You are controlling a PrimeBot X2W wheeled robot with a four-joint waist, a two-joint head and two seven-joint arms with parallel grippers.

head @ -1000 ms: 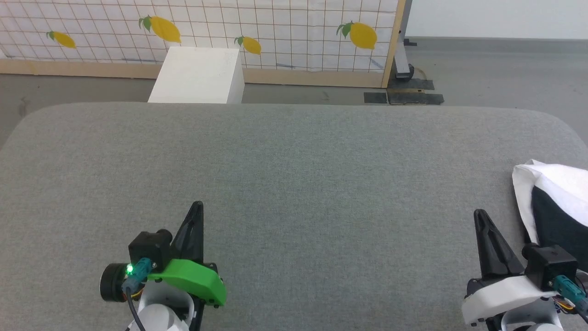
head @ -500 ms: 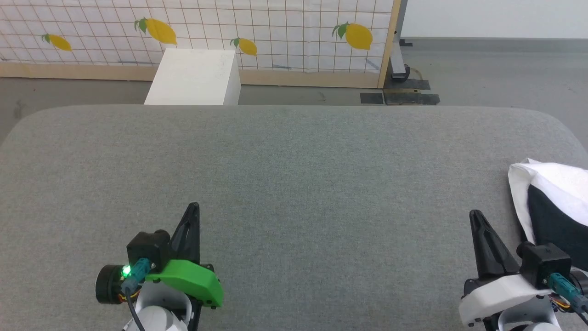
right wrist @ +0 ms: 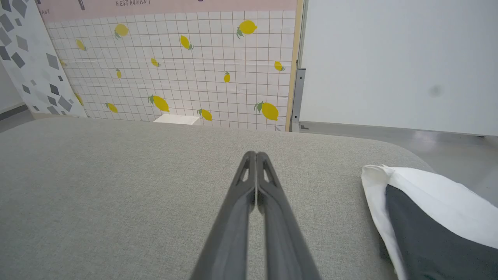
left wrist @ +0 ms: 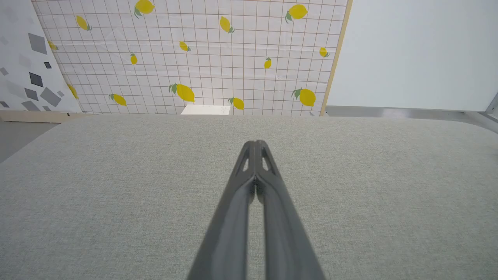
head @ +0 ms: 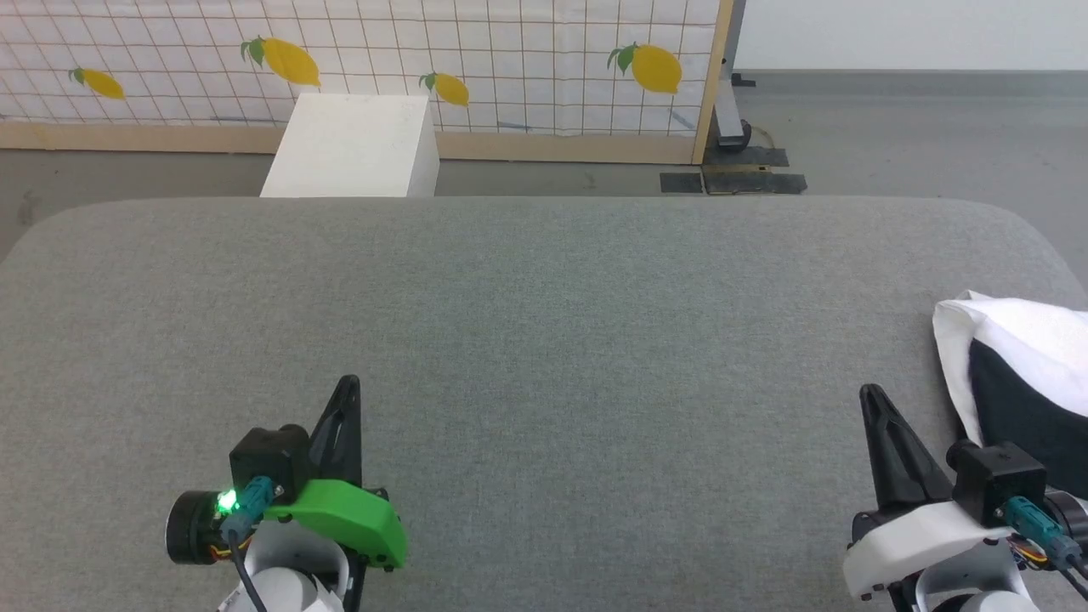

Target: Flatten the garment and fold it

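Work has not started. Your left gripper (head: 347, 388) and right gripper (head: 868, 396) are both pressed together, holding nothing. The soft white shirt with black sleeves (head: 1016, 333) lies heaped just right of your right gripper (not touching it) on the grey cloth table (head: 544, 323). Flattening and folding are left to do.

Soft matt cloth garment (head: 1020, 340), coarse woven grey table (head: 544, 340), matt plastic claws

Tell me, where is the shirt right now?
In the head view the shirt lies at the right edge of the grey table, just to the right of the right gripper and partly cut off by the picture's edge.
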